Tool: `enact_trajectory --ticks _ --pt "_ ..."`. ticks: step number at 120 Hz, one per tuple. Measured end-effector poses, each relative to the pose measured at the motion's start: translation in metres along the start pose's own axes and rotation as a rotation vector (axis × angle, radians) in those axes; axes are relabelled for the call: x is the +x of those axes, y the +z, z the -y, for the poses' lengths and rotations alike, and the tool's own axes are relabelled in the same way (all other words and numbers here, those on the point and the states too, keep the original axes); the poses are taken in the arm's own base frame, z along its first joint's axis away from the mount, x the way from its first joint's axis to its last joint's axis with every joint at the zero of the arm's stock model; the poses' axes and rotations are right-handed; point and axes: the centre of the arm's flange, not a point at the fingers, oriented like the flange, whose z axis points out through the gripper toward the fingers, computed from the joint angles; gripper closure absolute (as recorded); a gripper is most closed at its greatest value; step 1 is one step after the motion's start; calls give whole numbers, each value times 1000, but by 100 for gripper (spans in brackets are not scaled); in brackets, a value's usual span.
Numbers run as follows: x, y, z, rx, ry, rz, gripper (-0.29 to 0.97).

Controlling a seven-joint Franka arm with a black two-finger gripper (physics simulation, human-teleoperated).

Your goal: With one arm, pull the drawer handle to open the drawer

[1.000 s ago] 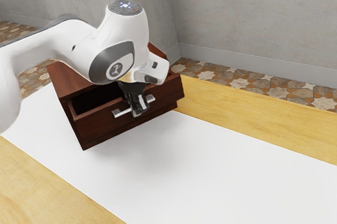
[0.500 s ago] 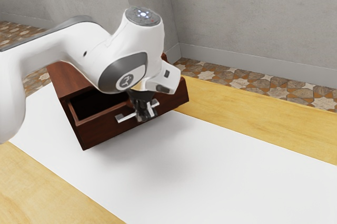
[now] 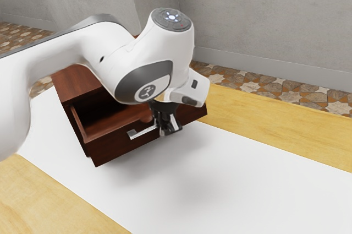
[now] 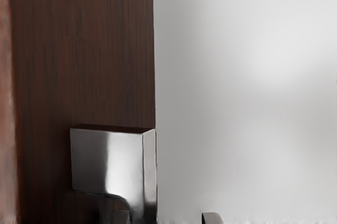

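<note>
At the cabinet point(image 3: 71, 82) front, gripper point(image 3: 167, 125) open around drawer handle point(image 3: 141, 131), drawer point(image 3: 108, 130) further out than before

On the table point(image 3: 231, 190), at the exterior view's left, stands the cabinet point(image 3: 69, 88); its drawer point(image 3: 107, 126) juts out, handle point(image 3: 144, 131) in front.
</note>
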Motion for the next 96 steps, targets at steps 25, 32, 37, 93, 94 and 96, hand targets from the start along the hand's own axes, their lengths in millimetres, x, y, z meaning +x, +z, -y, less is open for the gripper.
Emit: enact_trajectory --ticks 25,32,37,93,94,96 --pt "-30 -53 13 -66 -31 -91 61" --pt "-37 -66 17 -105 -38 -114 56" --pt "-45 -76 27 -149 -45 -141 47" --pt "-96 -104 70 -274 119 -254 4" --pt "-96 -104 71 -274 121 -256 4" --pt "-98 -105 72 -274 127 -259 4"
